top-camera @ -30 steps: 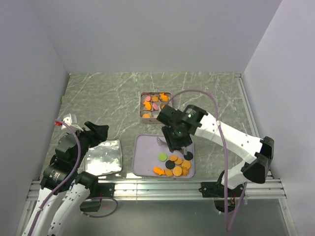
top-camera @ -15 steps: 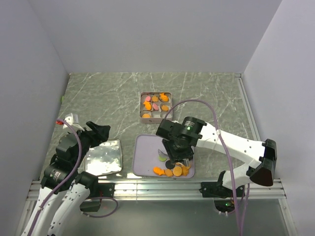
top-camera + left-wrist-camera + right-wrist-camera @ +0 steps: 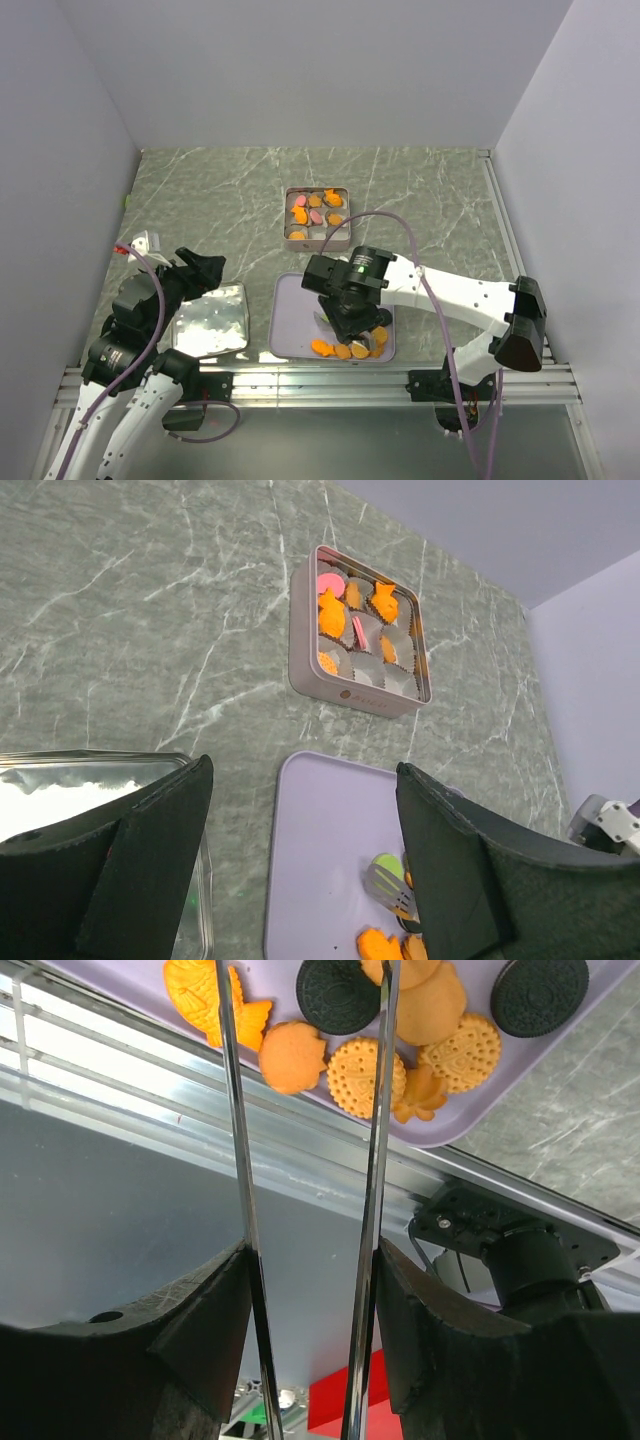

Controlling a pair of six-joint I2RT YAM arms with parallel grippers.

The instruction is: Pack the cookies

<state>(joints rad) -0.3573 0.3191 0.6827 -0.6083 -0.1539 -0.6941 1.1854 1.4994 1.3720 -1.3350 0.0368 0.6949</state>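
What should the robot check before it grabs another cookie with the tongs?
1. Right gripper holding the tongs: ok.
2. Tong blades apart: ok.
3. Tong tips empty: cannot tell.
4. Cookies waiting on the tray: ok.
5. Free paper cups in the tin: ok.
6. Left gripper open and away from the tray: ok.
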